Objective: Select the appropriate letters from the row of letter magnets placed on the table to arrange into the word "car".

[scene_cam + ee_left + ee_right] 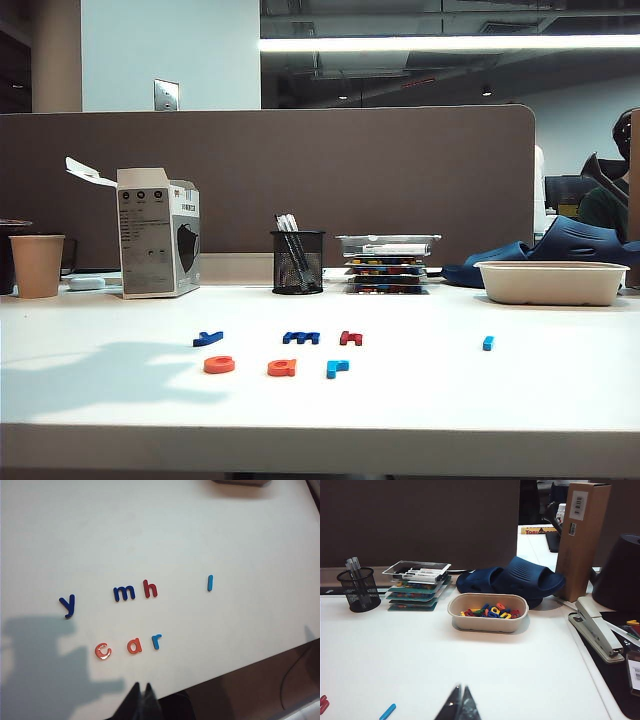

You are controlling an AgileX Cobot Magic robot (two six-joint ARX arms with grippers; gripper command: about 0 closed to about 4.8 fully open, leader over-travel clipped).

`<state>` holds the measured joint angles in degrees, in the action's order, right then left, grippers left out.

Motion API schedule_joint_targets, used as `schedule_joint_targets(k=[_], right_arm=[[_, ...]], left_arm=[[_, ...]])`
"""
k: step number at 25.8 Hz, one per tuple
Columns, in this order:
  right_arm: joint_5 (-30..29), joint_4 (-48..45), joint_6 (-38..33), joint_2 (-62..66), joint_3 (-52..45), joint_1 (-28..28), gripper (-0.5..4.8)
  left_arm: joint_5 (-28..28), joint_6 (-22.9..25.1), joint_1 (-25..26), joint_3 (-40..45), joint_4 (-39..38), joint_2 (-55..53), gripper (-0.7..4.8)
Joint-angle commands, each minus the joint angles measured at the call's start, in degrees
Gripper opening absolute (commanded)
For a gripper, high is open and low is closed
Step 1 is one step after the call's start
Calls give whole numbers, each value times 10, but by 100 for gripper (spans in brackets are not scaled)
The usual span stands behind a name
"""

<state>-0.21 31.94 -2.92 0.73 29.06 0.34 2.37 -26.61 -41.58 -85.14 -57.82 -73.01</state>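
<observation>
Already the orange c point(103, 651), orange-red a point(134, 645) and light blue r point(156, 641) sit in a line on the bench point(175, 535), just in front of the dark blue m point(124, 593), reading "car". Both the left gripper point(141, 692), above the bench edge near the a, and the right gripper point(461, 699), well off toward the tray point(487, 621), have fingers together on nothing. Judged from this, only clean retreat remains: lift away without brushing the word
</observation>
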Motion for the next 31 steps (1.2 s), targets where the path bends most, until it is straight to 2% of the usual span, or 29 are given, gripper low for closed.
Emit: schedule_joint_targets(k=[1,6,7,11,16,20,28,31], right_arm=[[1,-10,1,-1,-1,0,-6],[-5,-67,-3,-2,-50,0,-6],[-26,-104,-3,-6,-76,0,-6],[-45,-181,-3,-8,-121,0,-6],[-37,-256,0,-8,-183,0,-6],[-40,-289,3,-9,-238,0,-6],[-44,-304,33,-9,-249,0,-6],[-38,-310,36,-9,-249,0,-6]], left_arm=[[0,2,-1,-4,5,2,-6],[0,2,-1,-4,5,2,-6],[0,2,-1,-4,5,2,-6],[0,2,-1,-4,4,2,-6],[0,2,-1,-4,5,2,-6],[0,2,-1,-4,5,2,-6],[3,3,-1,-4,24,2,-6],[31,38,-1,1,12,1,-6]])
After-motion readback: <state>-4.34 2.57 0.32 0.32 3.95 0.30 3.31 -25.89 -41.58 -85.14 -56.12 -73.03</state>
